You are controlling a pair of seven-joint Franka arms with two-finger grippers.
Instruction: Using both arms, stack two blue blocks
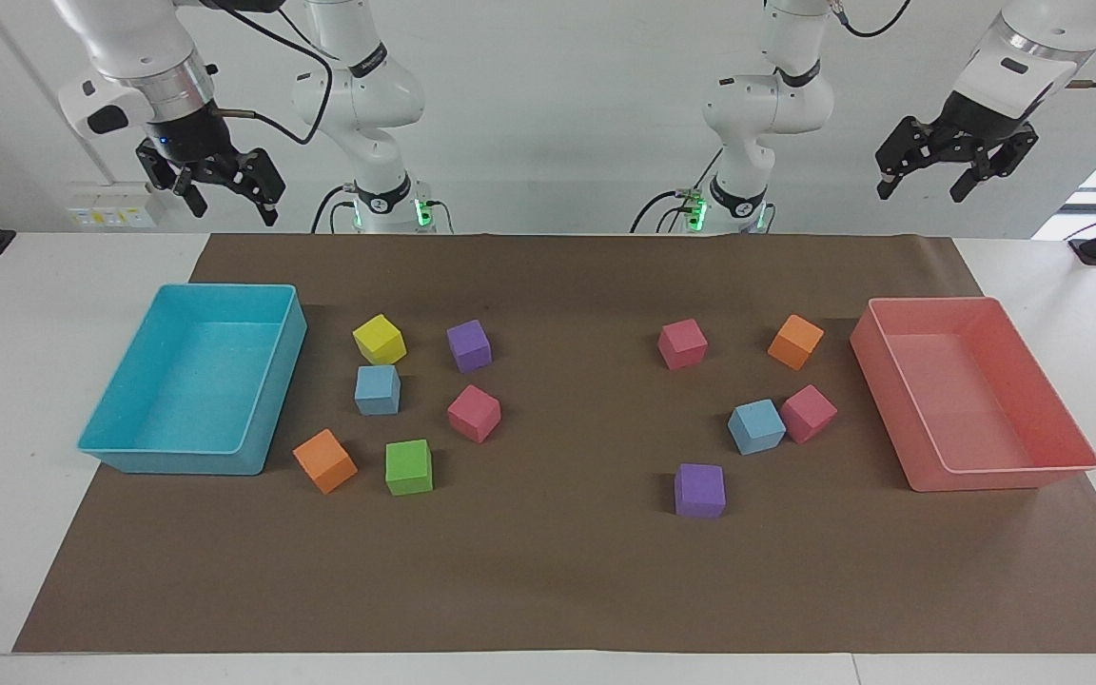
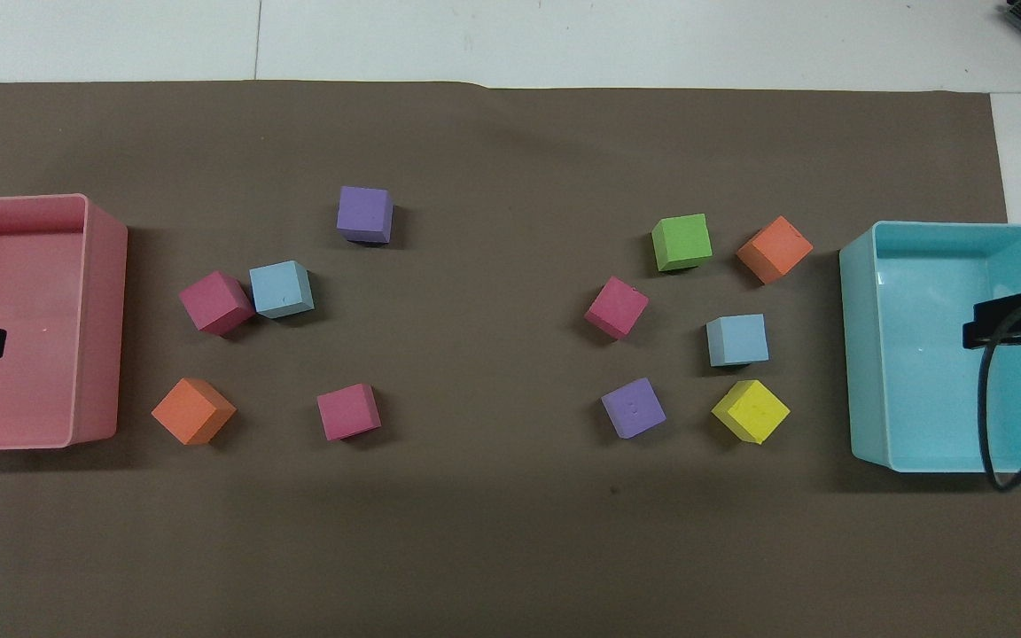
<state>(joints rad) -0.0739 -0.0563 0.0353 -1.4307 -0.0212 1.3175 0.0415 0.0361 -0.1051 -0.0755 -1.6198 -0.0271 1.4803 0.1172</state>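
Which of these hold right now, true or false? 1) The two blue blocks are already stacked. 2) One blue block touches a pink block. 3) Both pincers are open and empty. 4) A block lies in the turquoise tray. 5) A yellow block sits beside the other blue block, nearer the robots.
1) False. The two blue blocks lie apart on the brown mat, one toward the left arm's end, the other toward the right arm's end.
2) True. It touches the pink block.
3) True. The left pincer and right pincer hang open, high above the table, holding nothing.
4) False. The turquoise tray holds nothing.
5) True. The yellow block is there.
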